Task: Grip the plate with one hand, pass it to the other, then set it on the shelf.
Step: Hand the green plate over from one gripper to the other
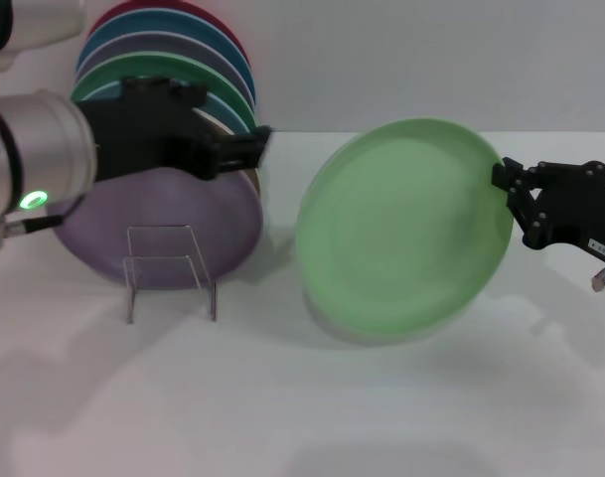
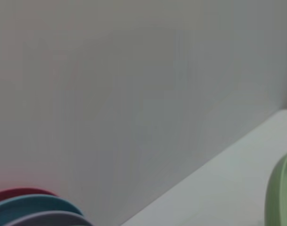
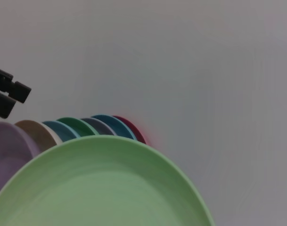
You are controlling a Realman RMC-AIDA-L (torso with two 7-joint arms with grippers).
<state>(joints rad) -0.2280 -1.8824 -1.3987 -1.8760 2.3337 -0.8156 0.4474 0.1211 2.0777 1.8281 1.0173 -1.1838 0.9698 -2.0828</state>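
The pale mint-green plate [image 1: 406, 229] hangs tilted on edge above the table, right of centre. My right gripper [image 1: 504, 179] is shut on its right rim. The plate fills the bottom of the right wrist view [image 3: 101, 188], and its edge shows in the left wrist view [image 2: 280, 193]. My left gripper [image 1: 254, 145], on the thick silver arm with the green light [image 1: 31, 200], is held out level in front of the stacked plates, apart from the mint plate's left rim. Its fingers stand wide apart and empty in the right wrist view [image 3: 15, 100]. The metal wire rack [image 1: 170, 270] stands at the front left.
A lilac plate [image 1: 163, 234] leans upright in the rack. Behind it stand several more plates on edge, among them dark green [image 1: 183, 72], blue [image 1: 173, 45] and red [image 1: 198, 12]; they show in the right wrist view too [image 3: 77, 125]. White table and grey wall.
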